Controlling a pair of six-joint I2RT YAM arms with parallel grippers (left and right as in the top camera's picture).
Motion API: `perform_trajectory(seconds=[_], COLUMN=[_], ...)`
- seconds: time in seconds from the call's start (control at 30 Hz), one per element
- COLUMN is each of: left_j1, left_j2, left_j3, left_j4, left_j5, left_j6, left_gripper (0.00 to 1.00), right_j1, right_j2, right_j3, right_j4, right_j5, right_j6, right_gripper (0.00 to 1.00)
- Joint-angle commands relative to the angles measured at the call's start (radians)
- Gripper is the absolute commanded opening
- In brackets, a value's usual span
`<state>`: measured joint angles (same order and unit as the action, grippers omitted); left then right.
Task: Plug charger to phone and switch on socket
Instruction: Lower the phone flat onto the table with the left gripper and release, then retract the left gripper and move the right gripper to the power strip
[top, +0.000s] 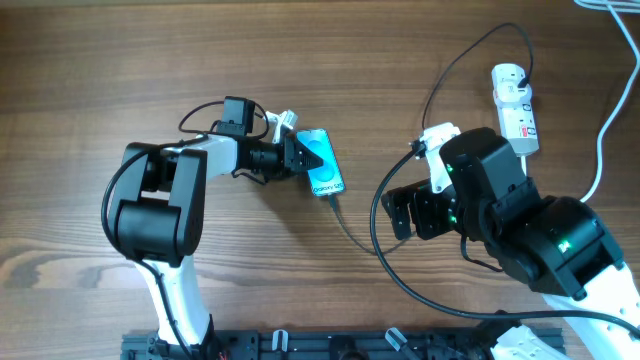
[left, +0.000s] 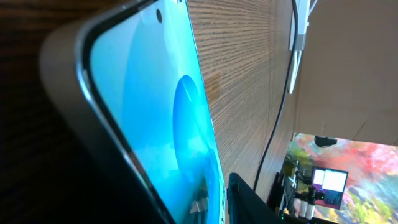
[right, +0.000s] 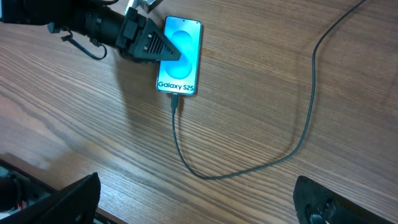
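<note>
Left jaws: partly open beside the phone (right: 180, 55), charger (right: 175, 118) apparently seated in its end. Right jaws: wide apart, empty. Socket (top: 515, 108): on the counter (top: 80, 60) behind them, long axis front to back; right arm nearer.

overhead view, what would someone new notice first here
The phone stands out first, its screen glowing bright cyan mid-table with the left gripper at its side. Next comes the charger, a thin black cable that leaves the phone's lower end and loops toward the white socket at upper right, past the open right gripper.
</note>
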<state>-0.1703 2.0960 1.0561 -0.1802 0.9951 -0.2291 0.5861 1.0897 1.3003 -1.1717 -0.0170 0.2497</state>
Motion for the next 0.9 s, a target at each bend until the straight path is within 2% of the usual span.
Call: perform_trajectory(seconds=[0.0,0.2,0.33,0.43,0.47,0.57,0.6,0.67,0.7,0.73,0.8,0.87], left_j1=[0.011,0.127,0.137,0.163,0.172,0.182,0.182,0.182,0.182,0.182,0.182,0.182], left_j2=[0.018,0.018,0.005,-0.136,-0.204,-0.568,-0.687,-0.98,-1.123,-1.242,-1.407,-1.522], left_j3=[-0.007,-0.007,-0.006,-0.006,-0.006,-0.006,-0.006,-0.006,-0.007,-0.007,-0.007,-0.007], left_j4=[-0.012,-0.119,-0.172,-0.268,-0.304,-0.51,-0.579,-0.727,-0.778,-0.81,-0.851,-0.904], left_j5=[-0.155,-0.202,-0.215,-0.216,-0.216,-0.266,-0.325,-0.523,-0.603,-0.66,-0.74,-0.824], left_j6=[0.01,-0.16,-0.172,-0.168,-0.167,-0.113,-0.111,-0.112,-0.112,-0.112,-0.113,-0.113], left_gripper=[0.36,0.36,0.35,0.4,0.4,0.41,0.42,0.48,0.56,0.71,0.78,0.99], right_j1=[-0.002,-0.002,-0.002,-0.002,-0.002,-0.002,-0.002,-0.002,-0.002,-0.002,-0.002,-0.002], right_j2=[0.005,0.005,0.006,0.008,0.008,0.008,0.008,0.008,0.008,0.008,0.005,-0.036], right_j3=[0.003,0.003,0.003,0.003,0.003,0.003,0.003,0.003,0.003,0.003,0.003,0.003], right_j4=[0.0,-0.001,0.0,0.0,0.005,0.002,-0.001,-0.016,-0.019,-0.02,-0.043,-0.114], right_j5=[0.021,0.021,0.021,0.021,0.021,0.019,0.016,0.015,-0.016,-0.021,0.005,0.129], right_j6=[0.015,0.015,0.012,0.012,0.012,0.016,0.032,0.13,0.144,0.158,0.273,0.438], right_gripper=[0.99,1.0,1.0,0.99,0.89,0.39,0.33,0.09,0.04,0.04,0.04,0.04])
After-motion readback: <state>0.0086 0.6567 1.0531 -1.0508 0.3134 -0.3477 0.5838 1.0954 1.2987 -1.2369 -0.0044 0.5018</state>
